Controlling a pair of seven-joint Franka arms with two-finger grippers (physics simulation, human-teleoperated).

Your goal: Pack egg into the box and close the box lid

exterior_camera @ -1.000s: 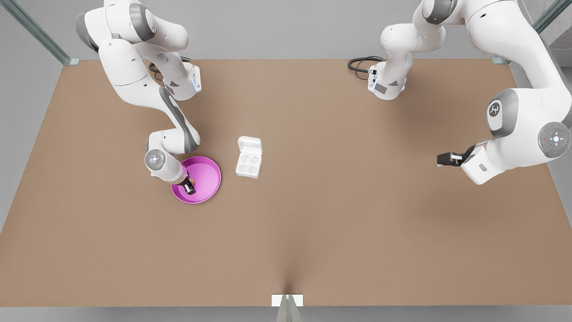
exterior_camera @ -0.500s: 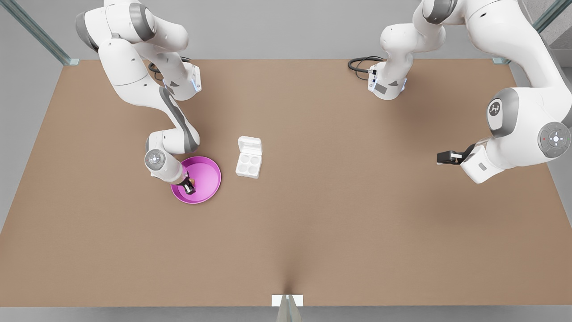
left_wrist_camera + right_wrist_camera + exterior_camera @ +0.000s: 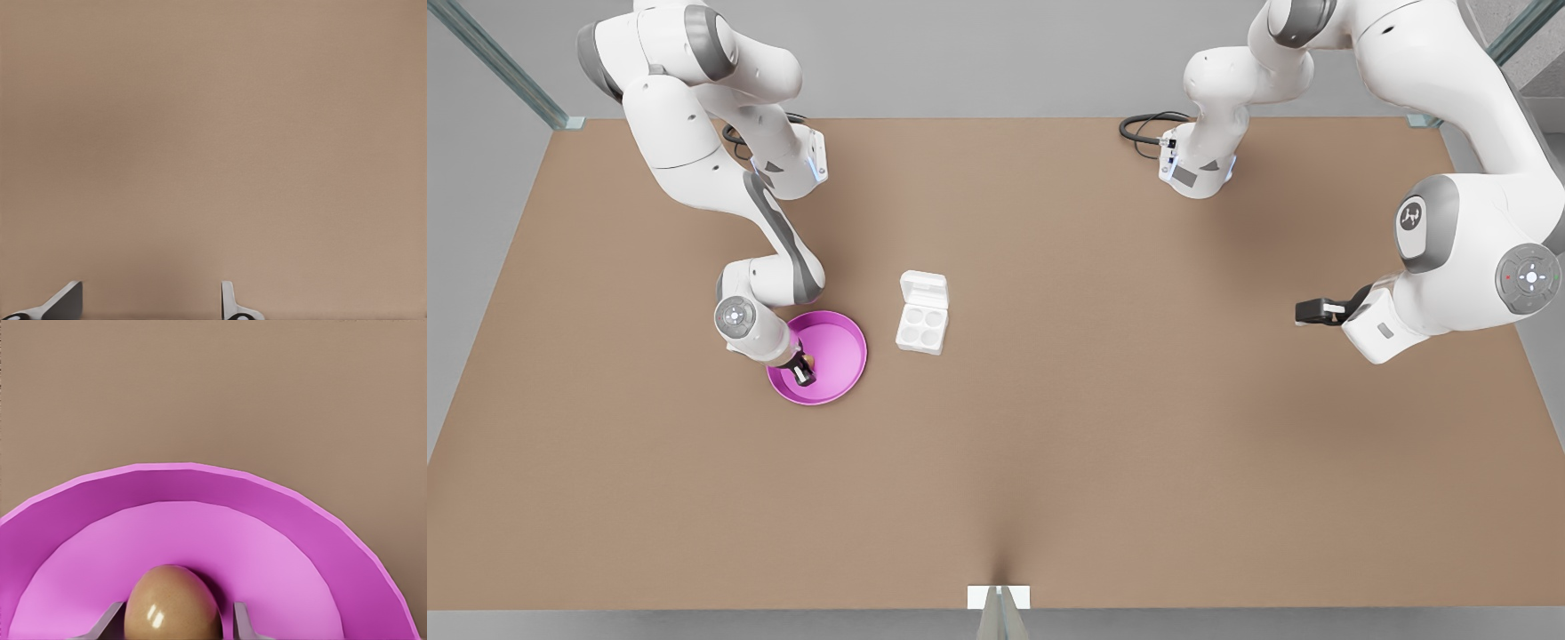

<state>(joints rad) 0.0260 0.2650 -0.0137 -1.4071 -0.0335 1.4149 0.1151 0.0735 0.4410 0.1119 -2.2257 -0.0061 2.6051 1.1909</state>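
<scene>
Low over plate (image 3: 838,354), right tool (image 3: 804,369) around egg (image 3: 173,604).

egg (image 3: 173,605) on plate (image 3: 845,351), box (image 3: 921,327) just beside (front view's right), seemingly apart

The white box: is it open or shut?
Open. The box shows four empty cups, and its lid lies flipped back behind them.

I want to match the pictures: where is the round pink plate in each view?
Front view: the round pink plate lies on the front view's left, beside the white square box.
Right wrist view: the plate's rim curves around the tan oval egg.
Left wrist view: bare brown table, no plate.
Shared landmark: the table.
</scene>
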